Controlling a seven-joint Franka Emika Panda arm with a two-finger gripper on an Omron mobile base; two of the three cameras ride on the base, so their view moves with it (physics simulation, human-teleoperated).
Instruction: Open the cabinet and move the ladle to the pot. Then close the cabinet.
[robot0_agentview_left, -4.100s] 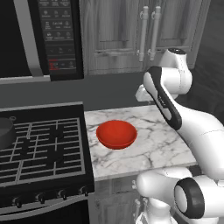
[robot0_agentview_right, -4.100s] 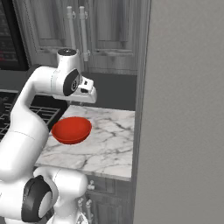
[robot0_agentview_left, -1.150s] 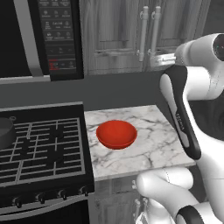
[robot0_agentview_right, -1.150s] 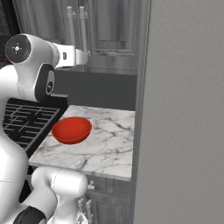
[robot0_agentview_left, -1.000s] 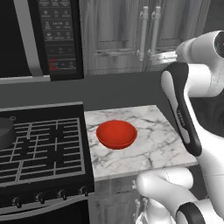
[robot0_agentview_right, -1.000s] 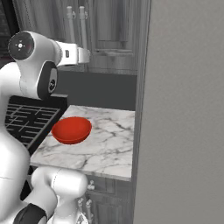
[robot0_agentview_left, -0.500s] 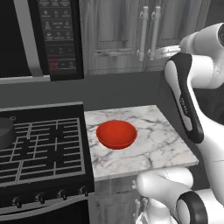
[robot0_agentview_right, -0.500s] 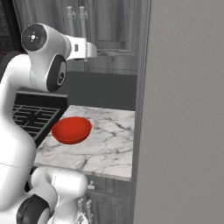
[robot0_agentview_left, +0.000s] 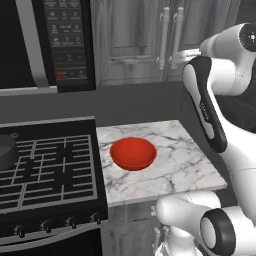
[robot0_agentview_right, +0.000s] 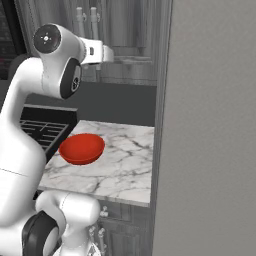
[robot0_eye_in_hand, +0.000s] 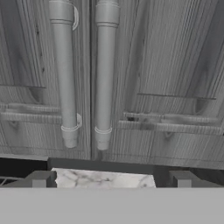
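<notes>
While the two-finger gripper is held wide open, the tall silvery bar handles of the shut grey wood-grain cabinet are seen straight ahead, standing upright.

— Is there any writing you can read here?

— Nothing legible. The microwave has a control panel with rows of pale marks and a few red ones lower down, but you cannot make out a single word or digit on it.

— And the arm?

— A small pale marking runs down the dark strip on the robot's arm, too blurred for you to read. The cabinet doors carry no lettering.
</notes>
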